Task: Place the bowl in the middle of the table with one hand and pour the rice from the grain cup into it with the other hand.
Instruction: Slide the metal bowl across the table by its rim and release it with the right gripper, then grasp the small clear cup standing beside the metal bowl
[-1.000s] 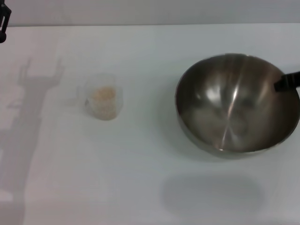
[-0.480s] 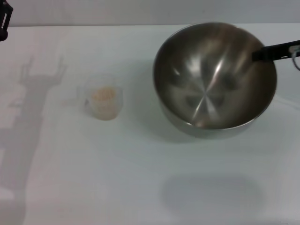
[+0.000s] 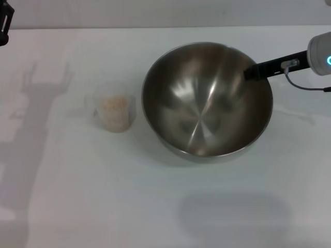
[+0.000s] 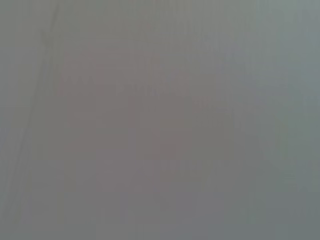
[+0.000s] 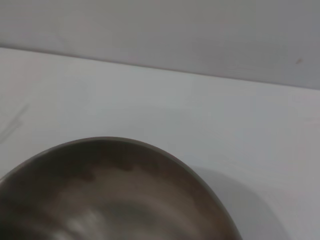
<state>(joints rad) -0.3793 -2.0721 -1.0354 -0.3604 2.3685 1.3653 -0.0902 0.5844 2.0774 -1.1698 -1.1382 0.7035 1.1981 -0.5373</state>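
No writing, label, brand or number can be read on anything in these views.

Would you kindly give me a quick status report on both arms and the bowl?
Right end effector gripping steel bowl by its rim, near table centre. Left end effector parked at far left edge. Grain cup partly filled with rice, untouched beside the bowl. Nothing obstructing.
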